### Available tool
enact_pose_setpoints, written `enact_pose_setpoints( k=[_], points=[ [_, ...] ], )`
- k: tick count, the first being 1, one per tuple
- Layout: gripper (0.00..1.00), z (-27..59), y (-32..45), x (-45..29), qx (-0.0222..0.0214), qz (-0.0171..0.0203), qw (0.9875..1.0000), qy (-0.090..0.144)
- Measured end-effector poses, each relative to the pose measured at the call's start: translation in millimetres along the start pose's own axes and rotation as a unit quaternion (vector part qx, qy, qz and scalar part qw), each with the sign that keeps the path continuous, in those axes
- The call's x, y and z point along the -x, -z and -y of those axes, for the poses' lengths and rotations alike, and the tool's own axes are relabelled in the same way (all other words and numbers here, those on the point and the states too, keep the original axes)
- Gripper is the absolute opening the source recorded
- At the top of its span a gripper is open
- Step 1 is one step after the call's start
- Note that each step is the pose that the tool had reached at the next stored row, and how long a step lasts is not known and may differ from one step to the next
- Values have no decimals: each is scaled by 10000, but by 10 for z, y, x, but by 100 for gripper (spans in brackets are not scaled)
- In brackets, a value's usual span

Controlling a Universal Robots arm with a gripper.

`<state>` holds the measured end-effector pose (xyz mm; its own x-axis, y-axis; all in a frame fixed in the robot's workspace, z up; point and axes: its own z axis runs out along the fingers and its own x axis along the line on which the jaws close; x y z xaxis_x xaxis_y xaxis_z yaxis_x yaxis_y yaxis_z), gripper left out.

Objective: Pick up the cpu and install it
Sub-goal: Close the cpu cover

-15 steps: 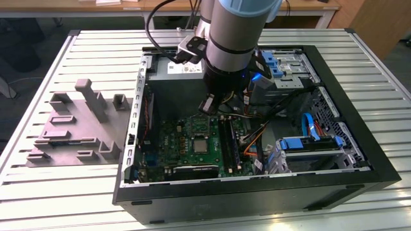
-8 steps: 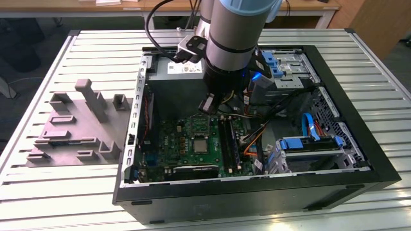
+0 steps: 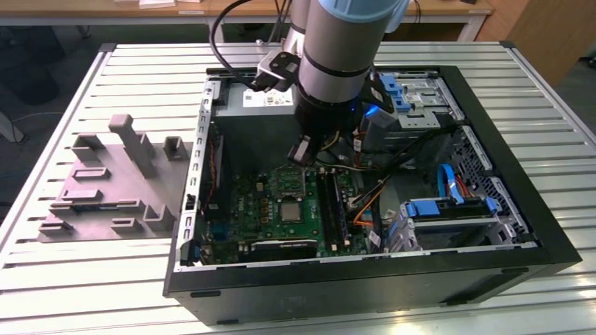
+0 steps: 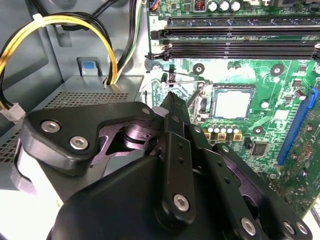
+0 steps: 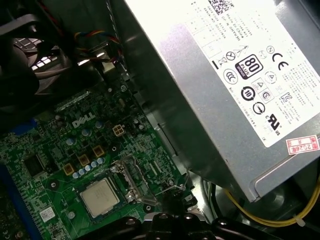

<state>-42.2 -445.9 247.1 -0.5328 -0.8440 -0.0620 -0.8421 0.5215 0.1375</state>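
Already the cpu [image 4: 232,104] sits in the mobo [image 5: 75,150] socket; gripper [image 4: 172,102] pinched closed, empty, just beside it.

Bright, even overhead light; dim case interior [image 3: 251,139]; glare on slatted table [image 3: 93,279].

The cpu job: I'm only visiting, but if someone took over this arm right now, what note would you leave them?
Gripper: inside the open computer case, above the motherboard; carrying nothing that can be seen.
The cpu: lies flat in its socket on the motherboard, also seen in the first wrist view.
Done: chip appears seated.
Left: whether the socket's retaining lever is latched can't be judged.
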Motion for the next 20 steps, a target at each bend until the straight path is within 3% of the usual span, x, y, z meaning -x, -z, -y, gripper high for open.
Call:
enact_pose_setpoints(
  k=[20],
  points=[
    [11, 48, 13, -112, -12, -77, 9997, 239]
  ],
)
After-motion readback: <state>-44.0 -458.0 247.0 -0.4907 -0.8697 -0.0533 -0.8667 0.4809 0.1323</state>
